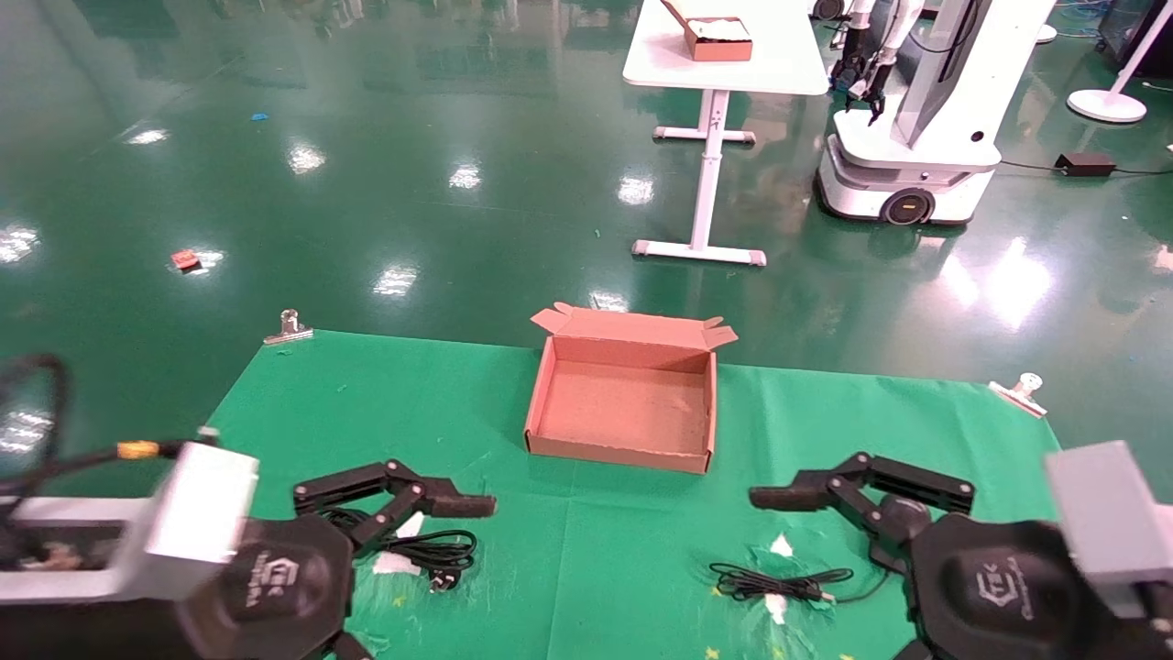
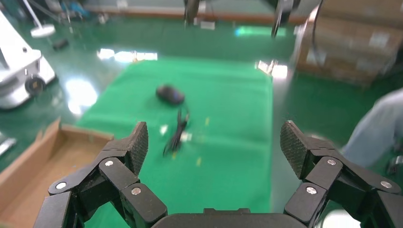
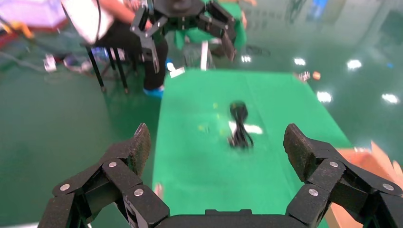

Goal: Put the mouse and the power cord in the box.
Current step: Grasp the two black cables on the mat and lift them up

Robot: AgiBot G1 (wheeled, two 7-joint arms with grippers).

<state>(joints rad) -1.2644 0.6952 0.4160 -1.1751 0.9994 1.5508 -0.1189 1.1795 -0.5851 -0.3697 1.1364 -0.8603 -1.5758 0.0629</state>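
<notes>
Nothing packed yet. Box (image 1: 623, 403) empty at table centre. Power cord (image 1: 431, 553) coiled just beside left gripper (image 1: 431, 500), jaws apart, unloaded. Mouse (image 2: 170, 93) near right gripper (image 1: 806, 495), jaws apart. Both picks and placements pending.

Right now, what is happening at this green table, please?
A two-armed robot is set to pack a box, which is empty. The power cord lies on the table near the left pincer, and the mouse with its thin cable lies by the right pincer. Both pincers are open and hold nothing.
</notes>
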